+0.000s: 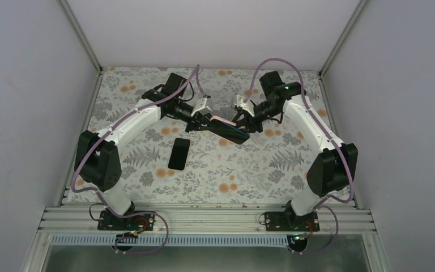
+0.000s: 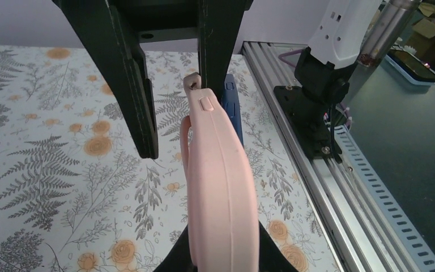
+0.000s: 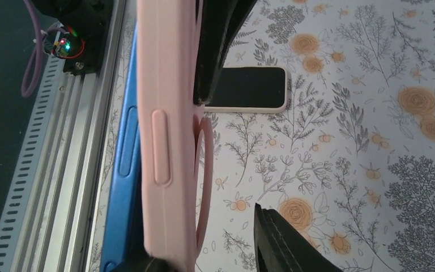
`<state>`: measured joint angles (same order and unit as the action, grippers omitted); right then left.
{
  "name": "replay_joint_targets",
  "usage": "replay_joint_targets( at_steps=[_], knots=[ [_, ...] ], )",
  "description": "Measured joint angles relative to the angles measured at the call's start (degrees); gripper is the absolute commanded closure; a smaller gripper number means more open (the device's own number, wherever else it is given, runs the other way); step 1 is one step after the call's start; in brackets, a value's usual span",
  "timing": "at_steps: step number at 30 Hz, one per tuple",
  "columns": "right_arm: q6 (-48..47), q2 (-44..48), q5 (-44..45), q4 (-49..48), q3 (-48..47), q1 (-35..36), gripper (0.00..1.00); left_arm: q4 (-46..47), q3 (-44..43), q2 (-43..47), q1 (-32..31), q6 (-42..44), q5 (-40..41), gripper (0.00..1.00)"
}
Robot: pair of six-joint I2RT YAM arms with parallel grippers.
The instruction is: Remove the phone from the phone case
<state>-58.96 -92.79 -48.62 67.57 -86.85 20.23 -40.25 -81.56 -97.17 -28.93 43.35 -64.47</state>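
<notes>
The left arm (image 1: 127, 122) is extended from its base toward the middle of the flower-patterned table (image 1: 260, 170). The left gripper (image 2: 184, 116) is found with its jaws nearly closed: the case is gripped between its fingers. A second phone (image 1: 179, 153), dark-screened and pale-rimmed, is noted lying flat on the table, near the raised case and touched by neither gripper. The pink case (image 2: 221, 187) is held off the table, on edge, between the two grippers at the middle of the workspace. A moulded button cover (image 3: 160, 146) is seen on its side, and a ring (image 3: 204, 170) on the face turned away from the phone. The blue phone (image 3: 126, 170) is observed lying along the other side of the case, edge to edge with it; whether it is fully seated cannot be told. The right gripper (image 1: 241, 124) is recorded as part open at the case. In the left wrist view its dark fingers are seen standing apart, one clear of the case and the other close to its end. In the right wrist view one left finger (image 3: 221, 51) is laid against the ringed face, while a right finger stands clear of the case. The right arm (image 1: 311, 122) is extended toward the middle of the table from its base on the aluminium rail (image 1: 204, 218).
</notes>
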Motion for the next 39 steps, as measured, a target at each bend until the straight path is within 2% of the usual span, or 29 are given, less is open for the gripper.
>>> replay_joint_targets(
  at_steps=[7, 12, 16, 18, 23, 26, 30, 31, 32, 39],
  knots=[
    [0.4, -5.1, 3.8, 4.1, -5.4, 0.3, 0.66, 2.1, -0.4, -2.4, 0.0, -2.4, 0.0, 0.98],
    [-1.4, -10.4, 6.4, 10.2, -12.7, 0.3, 0.95, 5.8, -0.5, -3.4, 0.0, -5.2, 2.7, 0.97],
    [-0.5, -11.0, 9.2, 8.7, -14.4, 0.3, 0.97, 9.6, -0.6, -3.0, 0.1, -7.6, 7.8, 0.82],
    [1.4, -10.3, 9.7, 5.5, -13.5, 0.3, 0.97, 11.3, -0.6, -2.4, 0.1, -8.1, 11.5, 0.7],
    [13.6, -4.8, 9.2, -7.4, -5.5, 1.2, 0.97, 15.1, -0.4, -0.5, -1.3, -8.7, 22.1, 0.45],
    [21.2, -2.0, 7.2, -13.8, -3.0, 1.0, 0.97, 18.7, -0.1, 2.2, -2.7, -9.6, 27.4, 0.41],
    [25.6, -0.8, 2.9, -19.9, -2.6, 0.5, 0.97, 22.9, 0.9, 7.0, -3.2, -9.7, 32.8, 0.34],
    [26.7, -0.8, 1.8, -21.6, -2.6, 0.5, 0.97, 23.5, 0.9, 8.0, -3.3, -9.8, 34.1, 0.2],
    [27.6, -0.8, 1.0, -22.9, -2.6, 0.5, 0.97, 24.2, 0.9, 8.8, -3.3, -9.8, 35.3, 0.16],
    [38.8, -2.1, 0.9, -27.3, -1.5, -1.8, 0.97, 31.6, 0.9, 11.4, -3.5, -11.5, 44.9, 0.1]
  ],
)
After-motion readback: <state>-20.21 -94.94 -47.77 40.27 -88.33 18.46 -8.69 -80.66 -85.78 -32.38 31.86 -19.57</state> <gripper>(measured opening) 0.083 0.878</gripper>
